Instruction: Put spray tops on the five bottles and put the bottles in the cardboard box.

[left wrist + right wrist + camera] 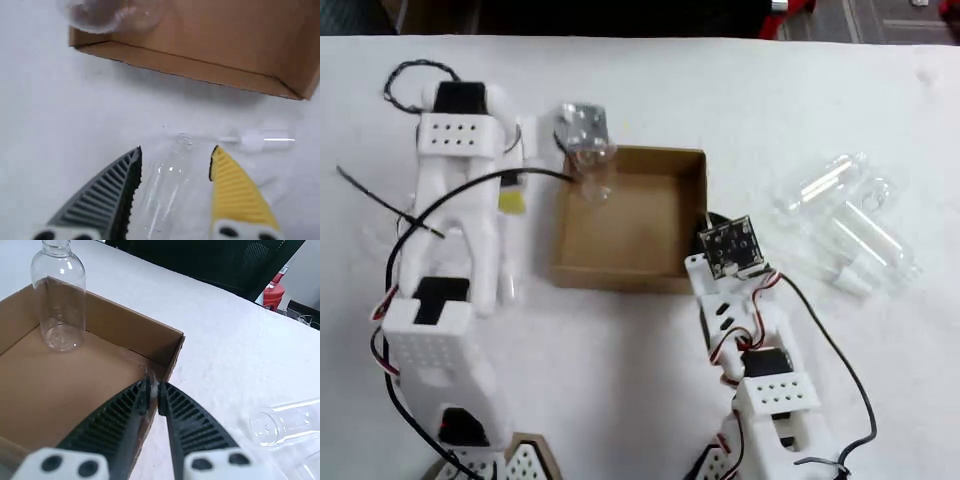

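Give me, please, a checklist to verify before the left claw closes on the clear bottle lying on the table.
1. Left claw open astride the lying clear plastic bottle: ok.
2. Spray top on this bottle: not ok, neck bare.
3. White spray top lying beside it: ok.
4. Free room in the brown cardboard box: ok.
5. Upright clear bottle in the box capped: not ok.
6. Right claw shut at the box wall, gripping it: cannot tell.
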